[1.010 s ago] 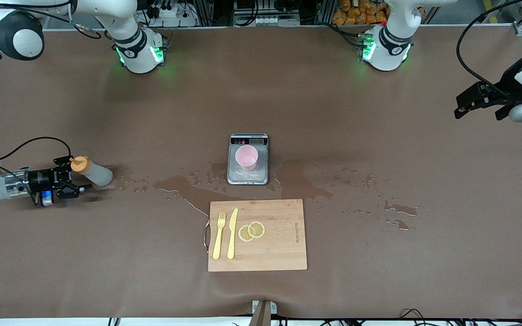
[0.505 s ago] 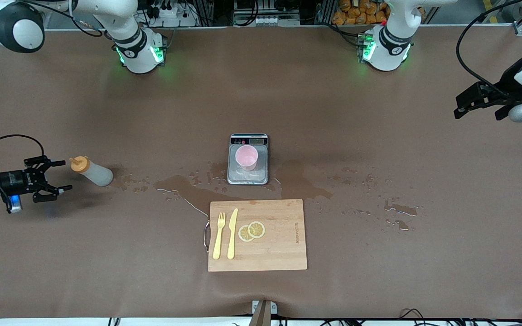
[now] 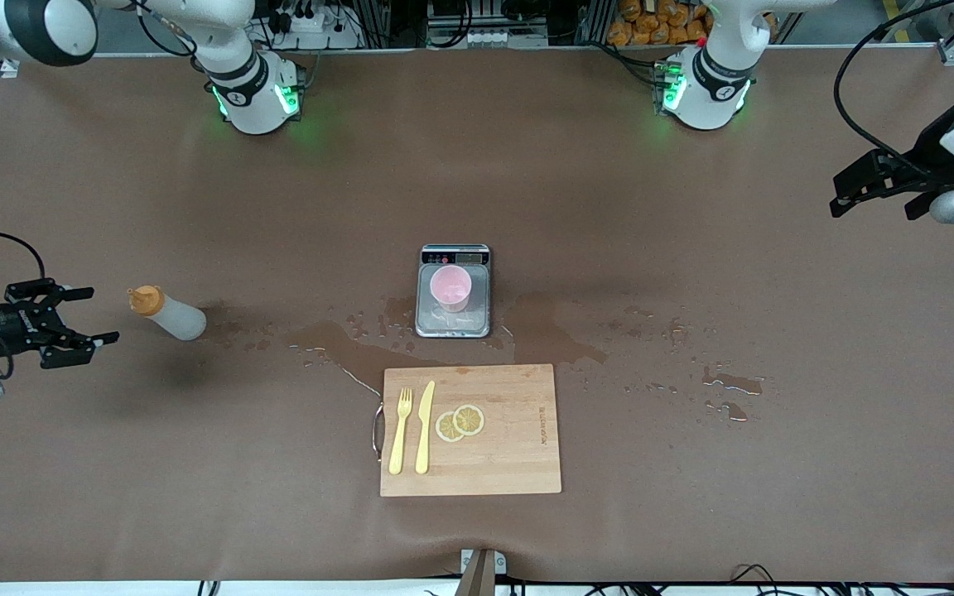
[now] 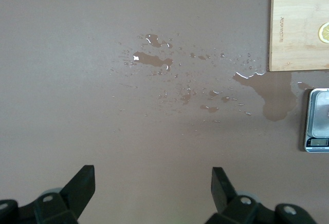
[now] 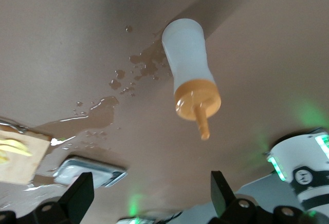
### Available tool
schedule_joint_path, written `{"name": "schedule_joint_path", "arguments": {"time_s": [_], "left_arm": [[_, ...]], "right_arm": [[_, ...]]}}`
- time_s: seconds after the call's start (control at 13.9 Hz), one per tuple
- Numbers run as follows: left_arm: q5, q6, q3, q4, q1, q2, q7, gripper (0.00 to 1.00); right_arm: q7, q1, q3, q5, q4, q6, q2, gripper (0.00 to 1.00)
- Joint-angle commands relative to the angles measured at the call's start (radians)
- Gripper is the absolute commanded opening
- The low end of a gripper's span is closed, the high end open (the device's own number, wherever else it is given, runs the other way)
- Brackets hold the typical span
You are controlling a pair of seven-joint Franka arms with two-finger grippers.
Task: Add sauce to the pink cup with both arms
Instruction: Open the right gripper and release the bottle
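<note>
Front view: the translucent whitish squeeze bottle with an orange conical nozzle (image 3: 166, 314) stands on the brown table mat (image 3: 195, 463) toward the right arm's end, beside a wet patch. The pale pink plastic tumbler (image 3: 450, 287) sits on a small grey kitchen scale (image 3: 454, 319) at mid-table, farther from the camera than the bamboo cutting board (image 3: 510, 447) bearing a yellow fork (image 3: 399, 431), a yellow knife (image 3: 424, 427) and lemon slices (image 3: 460, 422). The right gripper (image 3: 71, 315) hovers near the bottle, apart from it, fingers spread and empty. The left gripper (image 3: 870, 184) waits over its own end, likewise released. Whether the tumbler already holds sauce cannot be judged here. To proceed well, the right gripper should close squarely around the bottle's mid-body, below the cap, firmly enough to lift without squeezing out sauce.
</note>
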Motion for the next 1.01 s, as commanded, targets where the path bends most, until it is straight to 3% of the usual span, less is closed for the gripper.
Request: {"name": "schedule_joint_path", "arguments": {"time_s": [0.0,0.43,0.87,0.94], "left_arm": [[0.020,-0.008,-0.005,0.013,0.006,0.002,0.018,1.00],[0.018,-0.011,-0.004,0.011,0.006,0.002,0.018,1.00],[0.020,-0.012,-0.004,0.011,0.006,0.002,0.018,1.00],[0.020,-0.012,-0.004,0.011,0.004,0.002,0.018,1.00]], "right_arm": [[-0.004,0.116,-0.006,-0.089,-0.019,0.001,-0.093,1.00],[-0.043,0.193,0.014,-0.080,-0.057,0.040,-0.210,1.00],[-0.250,0.199,0.011,-0.090,-0.280,0.188,-0.404,1.00],[-0.263,0.200,0.011,-0.098,-0.369,0.244,-0.471,1.00]]}}
